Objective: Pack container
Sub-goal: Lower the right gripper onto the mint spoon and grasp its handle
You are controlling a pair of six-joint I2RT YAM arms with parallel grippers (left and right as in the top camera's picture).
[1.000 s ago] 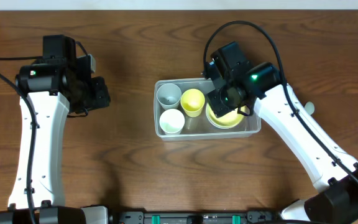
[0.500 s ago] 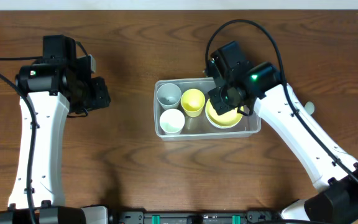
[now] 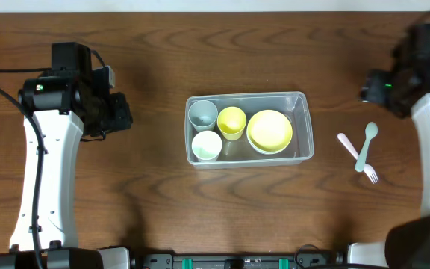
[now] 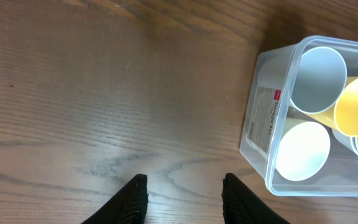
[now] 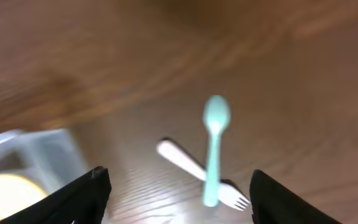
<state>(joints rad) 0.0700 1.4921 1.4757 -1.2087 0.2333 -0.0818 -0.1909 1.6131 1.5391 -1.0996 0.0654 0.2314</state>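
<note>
The clear container (image 3: 245, 96) sits mid-table and holds a grey cup (image 3: 202, 113), a white cup (image 3: 206, 145), a yellow cup (image 3: 231, 122) and a yellow bowl (image 3: 269, 131). To its right, a mint spoon (image 3: 369, 138) lies crossed over a white fork (image 3: 347, 144) on the wood. My right gripper (image 3: 379, 86) hovers at the far right, open and empty; its wrist view shows the spoon (image 5: 215, 134) and fork (image 5: 176, 155) between the fingers of the gripper (image 5: 179, 186), blurred. My left gripper (image 3: 122, 112) stands open left of the container (image 4: 257, 124), its fingers over bare wood (image 4: 185, 186).
The wooden table's far edge runs along the top of the overhead view. The spoon and fork lie between the container and the right arm. A blurred corner of the container (image 5: 42, 155) shows at the left of the right wrist view.
My right gripper has left the yellow bowl in the container, opened wider and swung away to the far right. The left arm has not moved.
</note>
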